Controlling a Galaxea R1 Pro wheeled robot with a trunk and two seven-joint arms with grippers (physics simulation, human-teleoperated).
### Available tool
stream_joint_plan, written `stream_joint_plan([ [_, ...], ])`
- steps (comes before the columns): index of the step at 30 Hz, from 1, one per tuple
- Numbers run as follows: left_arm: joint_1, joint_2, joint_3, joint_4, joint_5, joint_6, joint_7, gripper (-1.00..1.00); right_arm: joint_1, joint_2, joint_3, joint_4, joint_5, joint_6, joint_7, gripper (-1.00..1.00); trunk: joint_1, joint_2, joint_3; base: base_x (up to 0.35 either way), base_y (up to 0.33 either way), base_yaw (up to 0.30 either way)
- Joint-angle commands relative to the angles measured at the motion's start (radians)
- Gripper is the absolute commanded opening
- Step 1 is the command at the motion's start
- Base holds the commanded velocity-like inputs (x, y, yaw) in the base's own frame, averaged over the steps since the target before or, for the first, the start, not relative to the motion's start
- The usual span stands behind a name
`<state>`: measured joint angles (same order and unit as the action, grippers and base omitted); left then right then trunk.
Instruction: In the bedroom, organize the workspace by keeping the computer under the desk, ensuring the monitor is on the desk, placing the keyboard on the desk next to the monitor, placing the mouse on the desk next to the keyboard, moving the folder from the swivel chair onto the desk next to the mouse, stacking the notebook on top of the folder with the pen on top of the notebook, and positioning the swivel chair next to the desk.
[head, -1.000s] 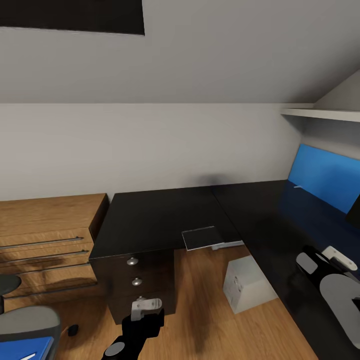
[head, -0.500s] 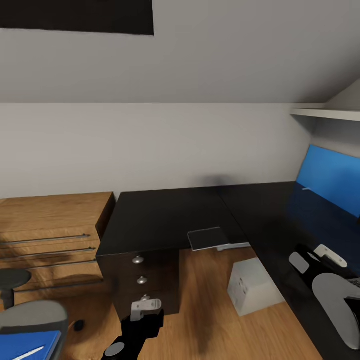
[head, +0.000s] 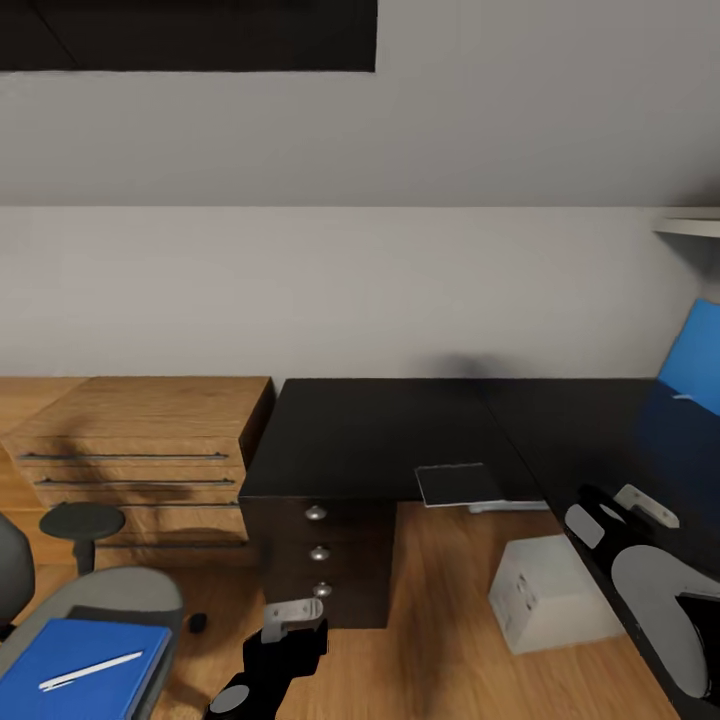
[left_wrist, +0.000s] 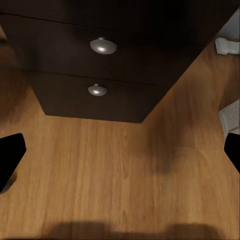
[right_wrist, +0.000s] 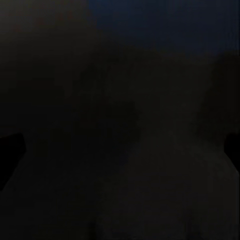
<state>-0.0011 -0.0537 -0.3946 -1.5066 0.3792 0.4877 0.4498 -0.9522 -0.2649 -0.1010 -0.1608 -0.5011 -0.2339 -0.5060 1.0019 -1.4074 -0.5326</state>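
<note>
2 grippers gape, holding nothing | folder with pen lower left on swivel chair | notebook on desk middle | risk: pen may roll off if folder tips

An L-shaped desk with a glossy black top stands against a pale grey wall, its black drawer unit with round silver knobs beneath. A small silver-grey computer sits on the wood floor under it. A dark notebook overhangs the desk edge. On the grey swivel chair lies a blue folder, a white pen resting on top.
</note>
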Motion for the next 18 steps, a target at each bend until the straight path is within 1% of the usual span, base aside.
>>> stream_joint_plan([
  [1, 0.000, 0.000, -0.001, -0.001, 0.010, 0.002, 0.009, 1.00, 0.000, 0.003, -0.006, 0.000, 0.005, -0.005, 0.000, 1.00, 0.000, -0.001, -0.001, 0.000, 0.000, 0.278],
  [2, 0.000, 0.000, -0.001, -0.001, 0.010, 0.002, 0.009, 1.00, 0.000, 0.009, -0.006, 0.000, 0.020, -0.005, -0.002, 1.00, 0.000, -0.001, -0.001, 0.000, 0.000, 0.278],
  [5, 0.000, 0.000, -0.001, -0.001, 0.010, 0.002, 0.009, 1.00, 0.001, 0.020, -0.007, 0.001, 0.044, -0.007, -0.003, 1.00, 0.000, -0.001, -0.001, 0.000, 0.000, 0.279],
  [7, 0.000, 0.000, -0.001, 0.000, 0.010, 0.002, 0.009, 1.00, 0.001, 0.032, -0.007, 0.002, 0.060, -0.016, -0.005, 1.00, 0.000, -0.001, -0.001, 0.000, 0.000, 0.279],
  [8, 0.000, 0.000, -0.001, 0.000, 0.010, 0.002, 0.009, 1.00, 0.002, 0.041, -0.007, 0.003, 0.067, -0.026, -0.008, 1.00, 0.000, -0.001, -0.001, 0.000, 0.000, 0.279],
  [9, 0.000, 0.000, -0.001, 0.000, 0.010, 0.002, 0.009, 1.00, 0.002, 0.059, -0.006, 0.004, 0.076, -0.047, -0.019, 1.00, 0.000, -0.001, -0.001, 0.000, 0.000, 0.279],
  [11, 0.000, 0.000, -0.001, 0.001, 0.010, 0.002, 0.009, 1.00, 0.003, 0.079, -0.006, 0.002, 0.083, -0.057, -0.039, 1.00, 0.000, -0.001, -0.001, 0.000, 0.000, 0.279],
  [13, 0.000, 0.000, -0.001, 0.002, 0.010, 0.002, 0.009, 1.00, 0.004, 0.105, -0.006, 0.001, 0.104, -0.061, -0.064, 1.00, 0.000, -0.001, -0.001, 0.000, 0.000, 0.279],
  [16, 0.000, 0.000, -0.001, 0.002, 0.010, 0.002, 0.009, 1.00, 0.004, 0.126, -0.006, 0.000, 0.129, -0.061, -0.089, 1.00, 0.000, -0.001, -0.001, 0.000, 0.000, 0.279],
  [17, 0.000, 0.000, -0.001, 0.002, 0.010, 0.002, 0.009, 1.00, 0.004, 0.138, -0.007, 0.000, 0.149, -0.062, -0.109, 1.00, 0.000, -0.001, -0.001, 0.000, 0.000, 0.279],
  [18, 0.000, 0.000, -0.001, 0.002, 0.010, 0.002, 0.009, 1.00, 0.004, 0.144, -0.007, 0.000, 0.158, -0.062, -0.120, 1.00, 0.000, -0.001, -0.001, 0.000, 0.000, 0.279],
])
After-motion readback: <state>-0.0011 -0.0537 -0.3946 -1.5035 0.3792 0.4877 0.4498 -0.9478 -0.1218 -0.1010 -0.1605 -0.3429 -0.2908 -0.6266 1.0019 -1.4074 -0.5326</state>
